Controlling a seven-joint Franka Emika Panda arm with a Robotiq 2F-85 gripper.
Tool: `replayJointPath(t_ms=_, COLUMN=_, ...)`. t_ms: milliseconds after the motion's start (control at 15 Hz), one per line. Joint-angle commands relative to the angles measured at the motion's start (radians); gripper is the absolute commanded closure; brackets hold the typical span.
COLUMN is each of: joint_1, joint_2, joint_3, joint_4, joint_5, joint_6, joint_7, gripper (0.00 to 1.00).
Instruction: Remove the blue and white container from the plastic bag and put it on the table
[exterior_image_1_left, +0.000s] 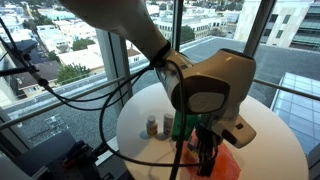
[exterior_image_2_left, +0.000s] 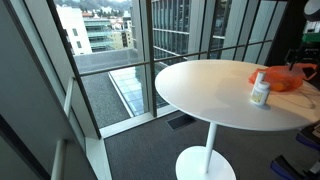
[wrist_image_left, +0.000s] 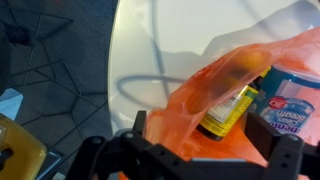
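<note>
While the gripper (wrist_image_left: 206, 135) hangs low over the table, its jaws stand wide apart and hold nothing, as the wrist view shows. Between the two dark fingers (wrist_image_left: 140, 125), and just ahead of them, lies a crumpled orange plastic bag (wrist_image_left: 195, 95) with its mouth gaping toward the camera. Inside the bag, directly ahead of the jaws, a dark bottle with a yellow label (wrist_image_left: 228, 112) lies on its side. Just beside that bottle, toward the finger at the picture's far edge, sits the blue and white container (wrist_image_left: 292, 100), still within the bag and partly cut off by the frame, so its label can be read only in part. Whether the fingers touch the plastic cannot be told. Beneath the bag and the jaws spreads a round white table (wrist_image_left: 170, 40) on a single pedestal. In an exterior view, two small containers (exterior_image_1_left: 157, 125) stand upright on the table, off to one side of the jaws and apart from the bag. Beyond the table, farther out from the jaws, tall glass windows (exterior_image_2_left: 110, 40) look onto city buildings.
</note>
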Motion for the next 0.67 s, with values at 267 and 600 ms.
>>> replayJointPath(t_ms=267, joint_1=0.027, joint_2=0.093, joint_3=-0.009, joint_4=0.13, joint_5=0.025, joint_6=-0.067, joint_7=0.0, gripper=0.0)
replayJointPath(t_ms=600, joint_1=0.03, joint_2=0.132, joint_3=0.003, joint_4=0.164, joint_5=0.054, joint_6=-0.03, joint_7=-0.025, gripper=0.0)
